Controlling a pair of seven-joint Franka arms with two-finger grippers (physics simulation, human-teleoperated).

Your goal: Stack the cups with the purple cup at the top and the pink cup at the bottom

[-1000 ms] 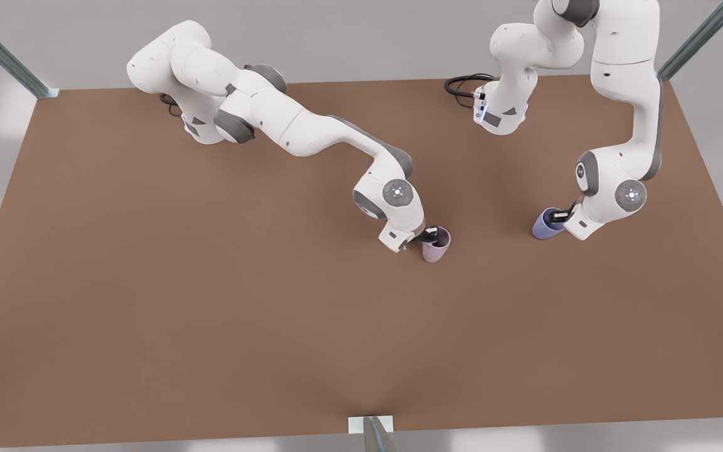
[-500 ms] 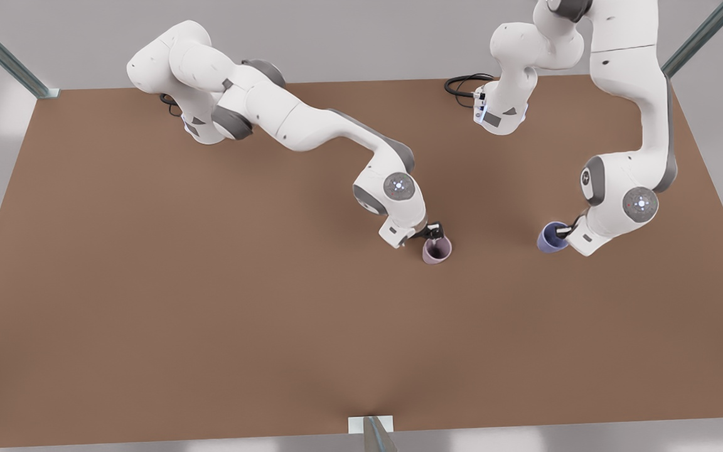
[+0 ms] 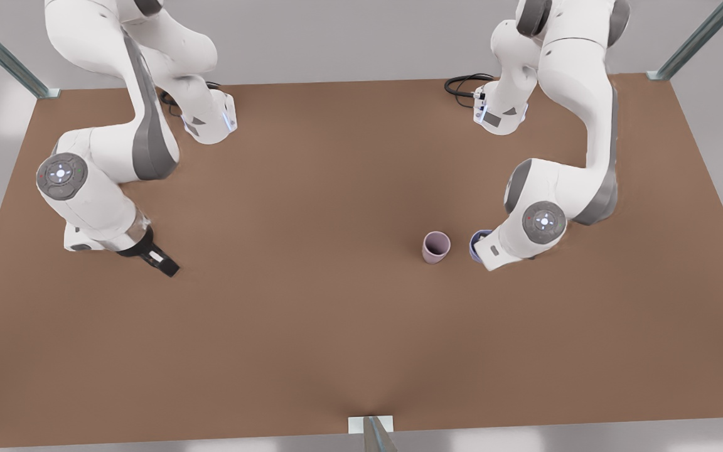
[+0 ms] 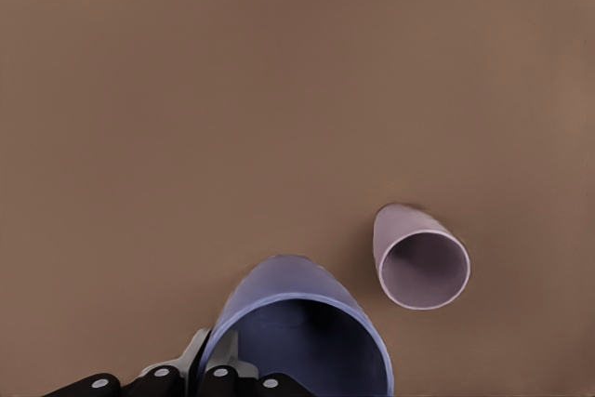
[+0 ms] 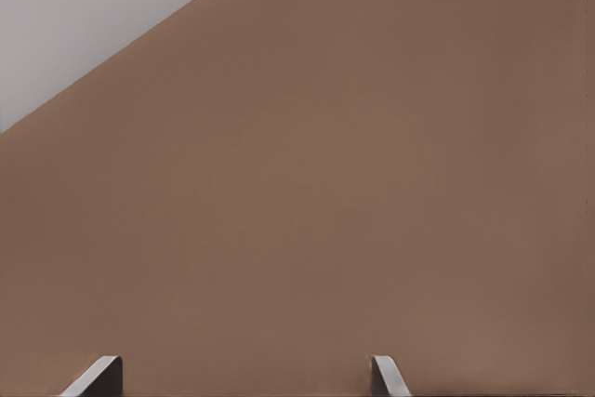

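Purple cup (image 4: 293, 327), pinched at its rim by my left gripper (image 4: 209, 383) just beside the upright pink cup (image 3: 436, 247), should be centred above it before lowering; my right gripper (image 5: 244, 377) waits spread, well apart.

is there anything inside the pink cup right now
No. The pink cup stands open and empty on the table; its inner wall shows bare. The left gripper holds the purple cup beside it, not yet above.

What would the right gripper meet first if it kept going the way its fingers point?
Probably just the bare table. The right gripper, open and empty, aims down at it, far from the pink cup and purple cup.
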